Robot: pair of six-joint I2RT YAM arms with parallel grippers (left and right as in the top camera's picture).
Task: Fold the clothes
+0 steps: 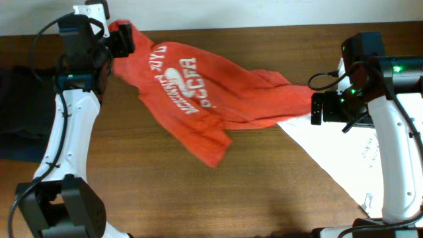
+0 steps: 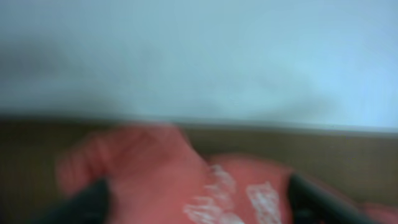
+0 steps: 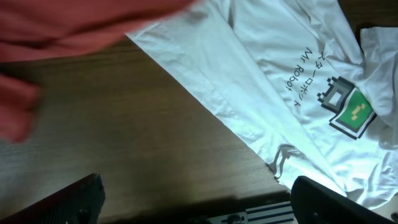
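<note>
left gripper (image 1: 125, 41): dark fingers (image 2: 93, 199) stood wide apart, blurred, with soft red cloth bunched between them.
right gripper (image 1: 316, 108): black fingers (image 3: 74, 199) were spread over the white T-shirt's edge, holding nothing.
red T-shirt (image 1: 198, 92): limp, creased jersey with white lettering, it stretched slantwise from the left gripper to just beside the right gripper.
white T-shirt (image 1: 337, 152): smooth and printed, it lay flat under the right arm.
table (image 1: 198, 198): brown wood with visible grain.

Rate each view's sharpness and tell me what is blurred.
Overhead: sharp and evenly lit, but the red shirt and its print blurred by motion. Left wrist: blurred all over, the red shirt a smear. Right wrist: the white shirt and its print are sharp, but the red shirt at upper left is smeared.
</note>
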